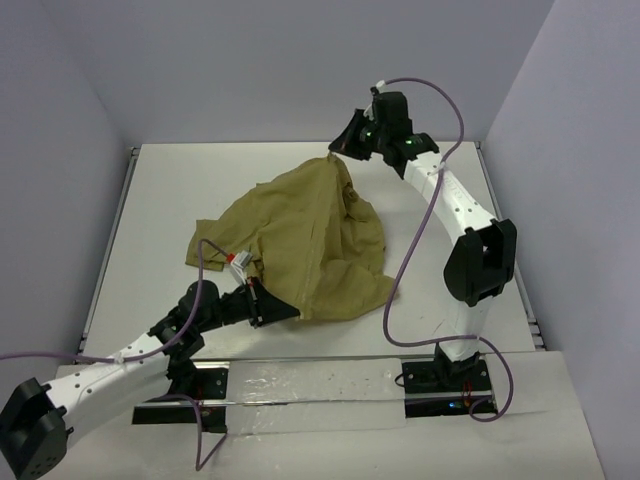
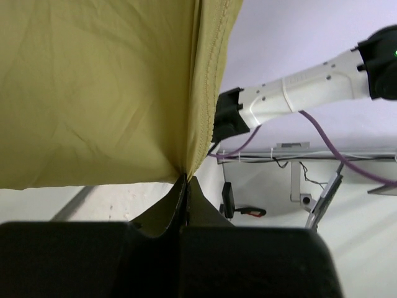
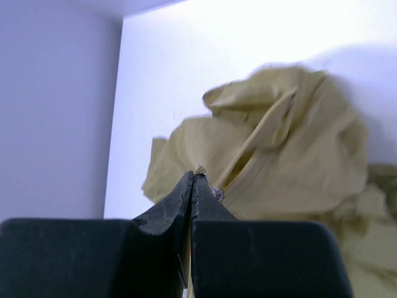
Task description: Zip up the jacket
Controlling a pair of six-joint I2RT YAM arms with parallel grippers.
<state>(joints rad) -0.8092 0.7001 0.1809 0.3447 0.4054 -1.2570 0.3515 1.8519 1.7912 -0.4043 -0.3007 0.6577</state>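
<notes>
Soft, light jacket [image 1: 310, 235] needs edge grips: left gripper [image 2: 186, 180] pinches its near hem, right gripper [image 3: 193, 177] its far zipper edge.

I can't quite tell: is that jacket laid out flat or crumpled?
Crumpled. The jacket sits bunched and wrinkled, its edges pinched by the left fingers and the right fingers.
</notes>
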